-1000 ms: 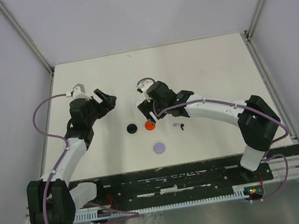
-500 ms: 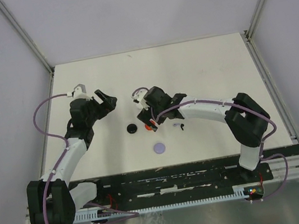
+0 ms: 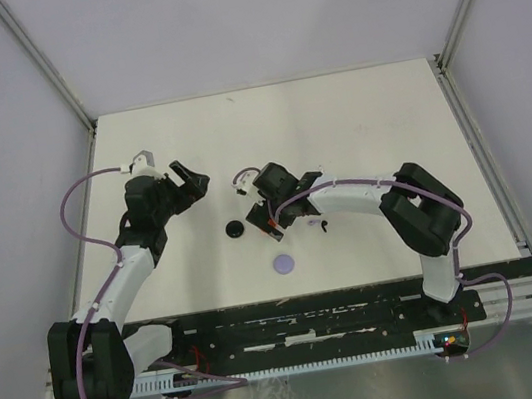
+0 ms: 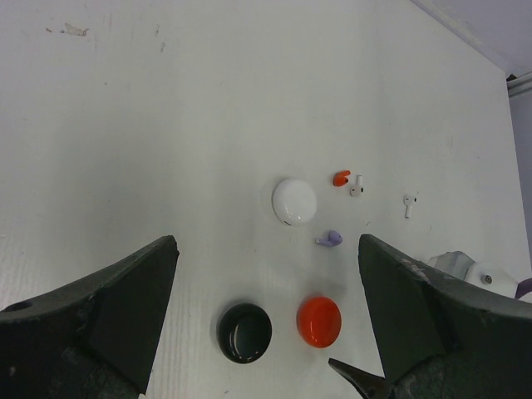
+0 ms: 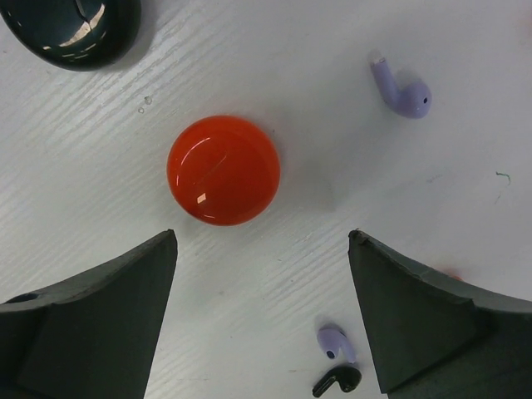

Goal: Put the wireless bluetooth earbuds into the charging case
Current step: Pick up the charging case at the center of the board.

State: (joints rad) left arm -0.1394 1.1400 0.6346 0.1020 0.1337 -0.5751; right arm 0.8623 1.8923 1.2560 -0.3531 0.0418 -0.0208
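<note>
Nearest the arm bases on the white table (image 3: 365, 123) lies a flat round lavender disc (image 3: 283, 264), on its own. Just beyond it the right tool (image 5: 262, 245) hangs over the table with its 2 dark fingers (image 5: 91, 324) spread wide and nothing held between them. In the right wrist view a glossy round red disc (image 5: 223, 169) sits on the table just ahead of the gap between the fingers, touching neither. A glossy round black disc (image 5: 75, 29) lies near the red one, apart from it, at the upper left corner of that view.

The wireless bluetooth earbuds lie loose on the table. A small lavender stemmed earbud (image 5: 401, 90) rests to the upper right of the red disc. A second lavender earbud (image 5: 335, 341) lies by the right finger at the bottom edge, with a black earbud (image 5: 337, 381) just beside it.

Farther off to the left, the left tool (image 4: 268, 249) is held above the table, its jaws wide apart and empty. Seen from its wrist, past the black and red discs, lies a round white disc (image 4: 294, 200). Just beyond that a red earbud (image 4: 341, 177) sits close beside a white earbud (image 4: 357, 185), and another white earbud (image 4: 408, 204) lies apart to their right
</note>
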